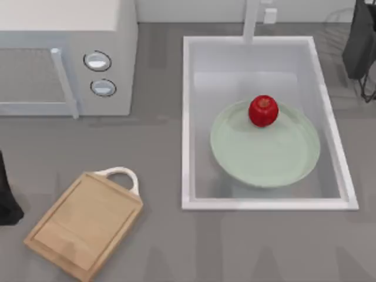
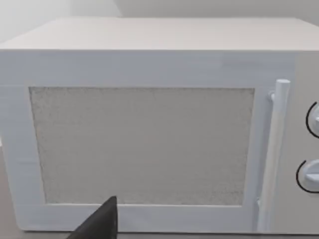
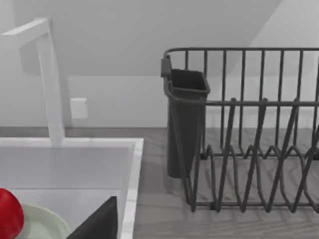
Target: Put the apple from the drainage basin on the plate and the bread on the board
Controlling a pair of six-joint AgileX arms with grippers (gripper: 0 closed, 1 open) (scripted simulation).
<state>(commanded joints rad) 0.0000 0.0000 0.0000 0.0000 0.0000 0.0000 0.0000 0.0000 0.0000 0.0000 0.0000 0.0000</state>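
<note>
— Left gripper (image 2: 99,224) hangs before the closed microwave (image 2: 149,139), at the table's left edge beside the board (image 1: 85,226). Open or shut?

— Cannot tell, for either one. Neither holds anything that I can see.

— And the right gripper (image 3: 99,221)?

— Parked at the far right, near the dish rack (image 3: 249,139), clear of the sink.

— The apple (image 1: 263,110)?

— On the plate (image 1: 264,158), near its far rim. The plate itself lies inside the basin (image 1: 187,117), so that half looks done.

— The bread?

— Whereabouts unknown. The board lies bare; the microwave is my guess.
</note>
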